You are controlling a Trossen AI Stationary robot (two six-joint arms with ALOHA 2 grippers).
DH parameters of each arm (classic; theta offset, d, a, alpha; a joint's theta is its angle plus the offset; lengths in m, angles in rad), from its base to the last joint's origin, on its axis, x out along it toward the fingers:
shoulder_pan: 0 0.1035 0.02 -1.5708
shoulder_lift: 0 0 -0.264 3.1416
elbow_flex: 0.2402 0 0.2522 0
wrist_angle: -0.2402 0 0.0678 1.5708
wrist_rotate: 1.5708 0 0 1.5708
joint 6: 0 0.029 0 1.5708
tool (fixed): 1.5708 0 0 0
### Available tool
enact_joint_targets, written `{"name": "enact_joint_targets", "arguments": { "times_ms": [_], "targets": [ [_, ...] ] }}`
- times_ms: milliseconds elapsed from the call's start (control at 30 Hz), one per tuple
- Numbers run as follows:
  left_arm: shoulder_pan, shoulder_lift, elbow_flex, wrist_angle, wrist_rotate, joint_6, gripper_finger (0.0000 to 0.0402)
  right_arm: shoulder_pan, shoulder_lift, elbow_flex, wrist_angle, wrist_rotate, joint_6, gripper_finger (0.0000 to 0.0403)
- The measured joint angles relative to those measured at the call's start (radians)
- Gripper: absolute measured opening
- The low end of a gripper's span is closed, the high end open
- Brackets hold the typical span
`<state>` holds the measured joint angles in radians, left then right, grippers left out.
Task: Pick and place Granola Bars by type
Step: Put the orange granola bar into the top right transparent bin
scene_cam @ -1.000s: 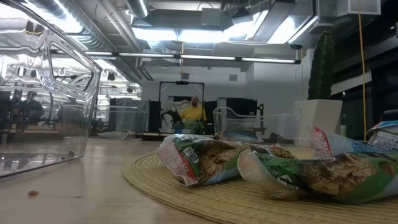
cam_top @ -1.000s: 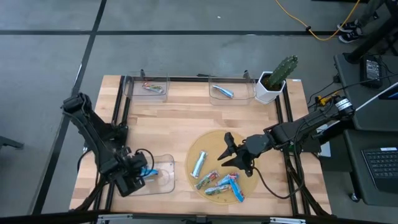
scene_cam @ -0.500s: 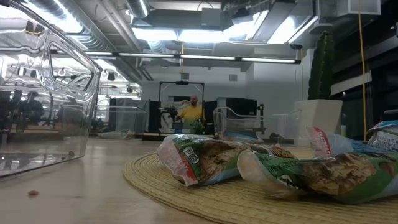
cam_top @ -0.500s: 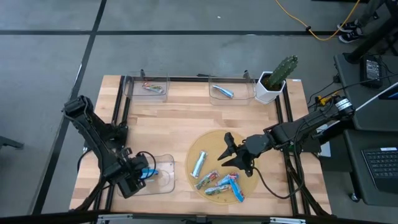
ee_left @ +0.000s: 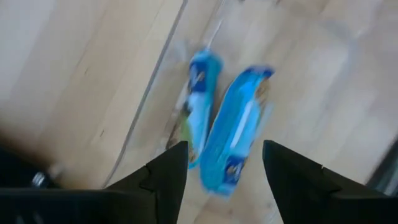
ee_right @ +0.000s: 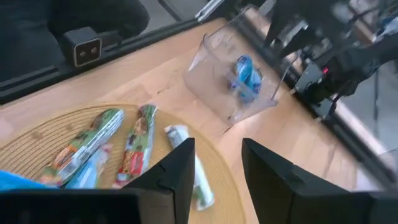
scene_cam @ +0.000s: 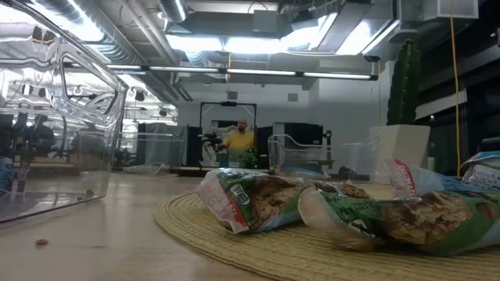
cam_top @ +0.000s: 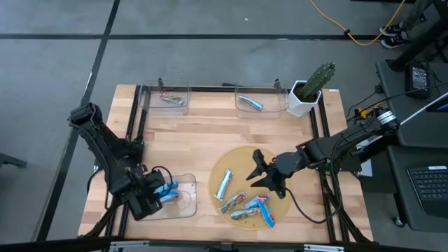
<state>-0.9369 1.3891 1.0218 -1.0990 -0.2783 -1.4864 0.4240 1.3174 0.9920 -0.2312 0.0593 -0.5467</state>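
The tabletop carried a round woven mat where the unsorted Granola Bars lay, just below the right gripper, whose fingers were spread and empty, likely poised for the next pick. Three clear trays served as type bins. Over the near tray the left gripper hung with fingers parted, two blue bars lying loose beyond the fingertips, apparently released there to group the blues.
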Motion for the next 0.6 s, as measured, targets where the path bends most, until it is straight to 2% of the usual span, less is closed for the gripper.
{"name": "enact_joint_targets", "arguments": {
  "times_ms": [300, 433, 600],
  "targets": [
    [-0.006, -0.001, 0.000, 0.219, -0.198, 0.192, 0.0186, 0.017, 0.052, 0.000, -0.057, -0.114, 0.071, 0.0135],
    [0.000, -0.001, 0.000, 0.268, -0.248, 0.265, 0.0185, 0.032, 0.121, 0.000, -0.057, -0.114, 0.049, 0.0135],
    [0.003, -0.001, 0.000, 0.273, -0.358, 0.355, 0.0186, 0.022, 0.207, 0.000, 0.002, -0.115, -0.008, 0.0140]
  ]
}}
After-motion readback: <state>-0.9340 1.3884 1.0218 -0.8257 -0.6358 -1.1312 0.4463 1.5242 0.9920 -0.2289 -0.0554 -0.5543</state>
